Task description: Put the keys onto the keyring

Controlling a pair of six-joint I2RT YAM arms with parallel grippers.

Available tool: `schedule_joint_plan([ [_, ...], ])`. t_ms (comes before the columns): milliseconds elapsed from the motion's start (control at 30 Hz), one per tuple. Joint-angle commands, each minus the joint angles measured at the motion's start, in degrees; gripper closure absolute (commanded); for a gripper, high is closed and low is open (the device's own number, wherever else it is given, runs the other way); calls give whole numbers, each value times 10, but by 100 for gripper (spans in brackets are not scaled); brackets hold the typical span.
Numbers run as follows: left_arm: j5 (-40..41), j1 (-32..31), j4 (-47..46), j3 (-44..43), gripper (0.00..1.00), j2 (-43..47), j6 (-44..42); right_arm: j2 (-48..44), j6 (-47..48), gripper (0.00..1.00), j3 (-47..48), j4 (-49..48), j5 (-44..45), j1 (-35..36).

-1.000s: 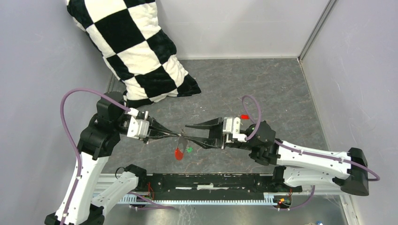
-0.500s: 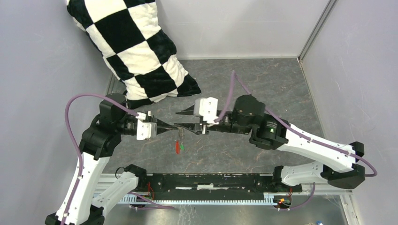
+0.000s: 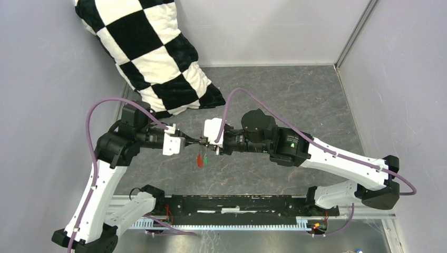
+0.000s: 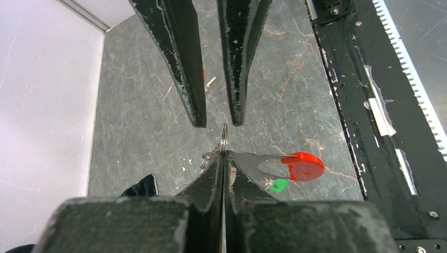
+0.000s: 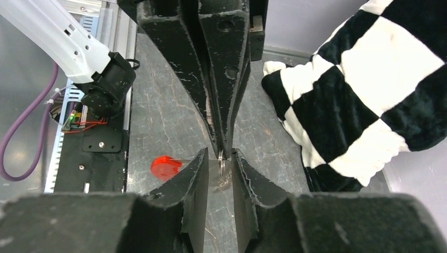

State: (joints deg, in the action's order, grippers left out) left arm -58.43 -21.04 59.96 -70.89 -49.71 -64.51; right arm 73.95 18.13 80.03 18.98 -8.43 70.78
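My left gripper is shut on the keyring and holds it above the table. The thin silver ring's edge sticks out past the closed fingertips. Its long red oval tag and small green tag hang to one side, and both show below the grippers in the top view. My right gripper is open, tip to tip with the left, one finger on each side of the ring. On the table beyond, a small silver key lies next to a red sliver, partly hidden by a right finger.
A black-and-white checkered pillow leans in the back left corner. Grey walls close in the left, back and right sides. The black rail with the arm bases runs along the near edge.
The right arm swung left and back, rolled its gripper and brought its open fingers around the ring. The left gripper turned and shifted slightly back, still holding the ring with its tags hanging.
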Motion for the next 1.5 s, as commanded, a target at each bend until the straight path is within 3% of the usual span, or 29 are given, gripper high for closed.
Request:
schedule_joint_plan([
  [0,-1,-5,3,-20,98,6,-33,4,9,73,14,-27,28,6],
  [400,6,-10,3,-23,98,4,-22,31,12,71,43,3,31,15],
  [433,5,-10,4,-22,98,5,-24,34,13,73,46,6,35,15],
  [500,4,-10,3,-21,98,7,-25,36,15,89,49,6,48,16],
  [567,3,-11,3,-21,98,9,-24,37,19,99,50,7,65,17],
  [667,3,-12,3,-18,98,13,-22,39,24,99,53,15,79,19],
  [833,3,-12,3,-18,98,14,-20,64,33,85,89,66,81,21],
  [967,3,-13,3,-16,98,13,-20,64,37,87,89,71,96,23],
  [1200,5,-14,16,-19,98,10,-36,52,44,99,80,74,107,23],
  [1267,5,-15,16,-20,98,10,-36,49,47,98,78,82,110,23],
  [1400,5,-15,16,-21,98,11,-34,48,51,85,82,92,112,23],
  [1467,4,-15,16,-23,98,10,-34,48,52,85,84,92,113,23],
])
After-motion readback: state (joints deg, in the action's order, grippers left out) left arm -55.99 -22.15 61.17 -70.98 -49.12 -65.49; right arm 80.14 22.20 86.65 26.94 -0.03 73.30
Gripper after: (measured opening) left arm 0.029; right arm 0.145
